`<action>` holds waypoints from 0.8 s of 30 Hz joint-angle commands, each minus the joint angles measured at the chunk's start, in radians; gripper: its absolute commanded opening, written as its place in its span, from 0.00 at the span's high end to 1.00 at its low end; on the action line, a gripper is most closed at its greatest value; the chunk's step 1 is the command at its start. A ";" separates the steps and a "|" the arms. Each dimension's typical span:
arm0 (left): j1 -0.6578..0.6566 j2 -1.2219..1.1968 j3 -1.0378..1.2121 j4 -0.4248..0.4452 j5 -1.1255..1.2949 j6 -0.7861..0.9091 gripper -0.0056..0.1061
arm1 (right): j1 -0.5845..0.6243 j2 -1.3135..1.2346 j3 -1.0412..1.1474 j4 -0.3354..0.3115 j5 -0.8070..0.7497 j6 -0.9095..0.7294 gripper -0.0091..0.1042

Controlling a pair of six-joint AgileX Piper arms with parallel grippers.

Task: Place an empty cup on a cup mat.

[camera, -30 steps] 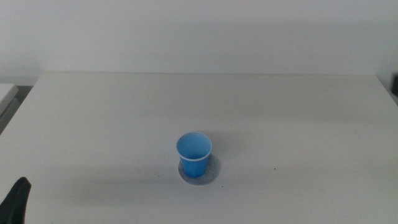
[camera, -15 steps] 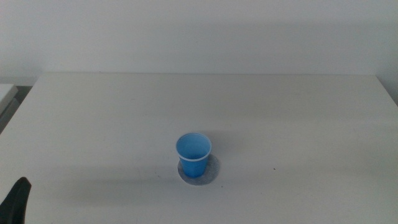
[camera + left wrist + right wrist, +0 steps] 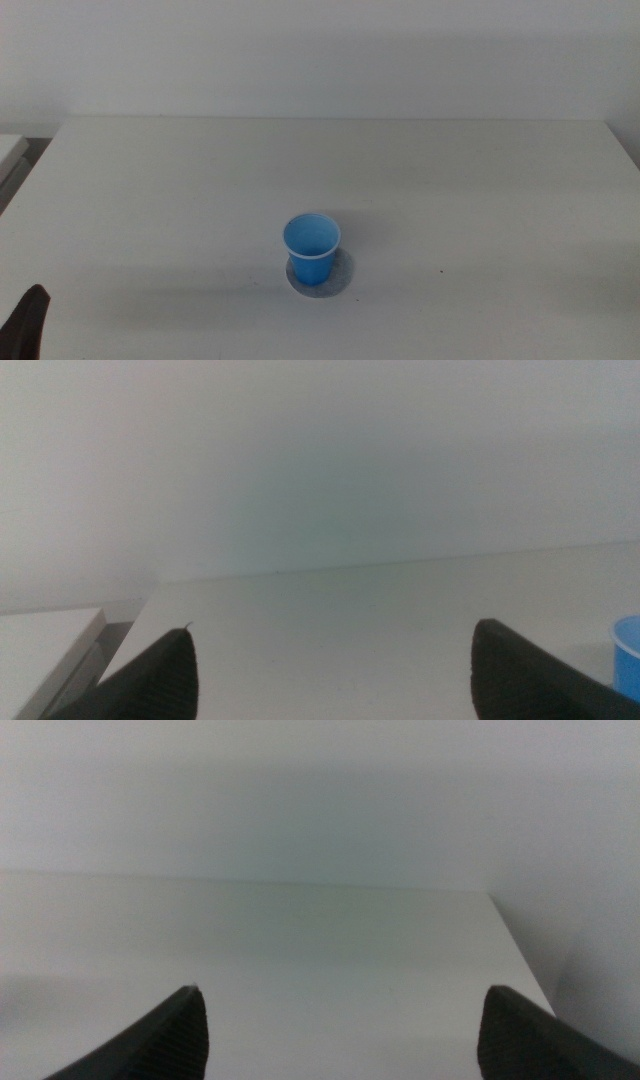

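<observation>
The bright blue cup [image 3: 311,248] stands upright on the round grey cup mat [image 3: 341,274] near the middle front of the table; its inside shows blue and empty. A sliver of the cup [image 3: 628,656] shows in the left wrist view. My left gripper [image 3: 26,323] is at the bottom left corner of the middle view, far from the cup; its jaws stand wide apart and empty in the left wrist view [image 3: 335,670]. My right gripper [image 3: 340,1030] is out of the middle view; its jaws stand wide apart and empty.
The white table [image 3: 450,190] runs to a back edge against a pale wall. A pale surface [image 3: 10,150] stands beside the table's left edge. The table's far right edge [image 3: 520,950] shows in the right wrist view.
The left gripper has stayed still at the bottom left corner. The cup and the mat have not moved.
</observation>
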 commanded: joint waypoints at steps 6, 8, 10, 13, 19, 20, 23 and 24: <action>-0.002 -0.004 0.000 -0.003 -0.005 -0.003 0.11 | -0.023 -0.035 0.134 0.023 -0.123 -0.021 0.29; -0.002 -0.004 0.000 -0.003 -0.005 -0.003 0.11 | -0.023 -0.064 0.134 0.040 -0.142 -0.021 0.29; -0.002 -0.004 0.000 -0.003 -0.005 -0.003 0.11 | -0.023 -0.101 0.134 0.039 -0.103 -0.021 0.29; -0.002 -0.004 0.000 -0.003 -0.005 -0.003 0.11 | -0.023 -0.167 0.134 0.039 -0.108 -0.021 0.29; -0.002 -0.004 0.000 -0.003 -0.005 -0.003 0.11 | -0.023 -0.176 0.134 0.046 -0.086 -0.021 0.29; -0.002 -0.004 0.000 -0.003 -0.005 -0.003 0.11 | -0.023 -0.176 0.134 0.046 -0.083 -0.021 0.29; -0.002 -0.004 0.000 -0.003 -0.005 -0.003 0.11 | -0.023 -0.176 0.134 0.046 -0.081 -0.021 0.29; -0.002 -0.004 0.000 -0.003 -0.005 -0.003 0.11 | -0.023 -0.176 0.134 0.046 -0.081 -0.021 0.29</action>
